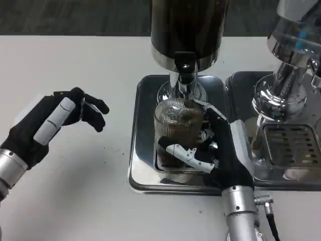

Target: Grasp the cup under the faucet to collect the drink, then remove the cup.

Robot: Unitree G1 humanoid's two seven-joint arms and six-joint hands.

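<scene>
A clear ribbed cup stands on the steel drip tray under the black faucet of the dark drink dispenser. Brown drink fills much of the cup. My right hand grips the cup from its right side, with fingers wrapped across the front near the base. My left hand hovers over the white table to the left of the tray, holding nothing, its fingers loosely curved and apart.
A second steel dispenser with its own grated drip tray stands at the right, close beside my right wrist. A cable runs beside the right forearm. White table surface lies to the left.
</scene>
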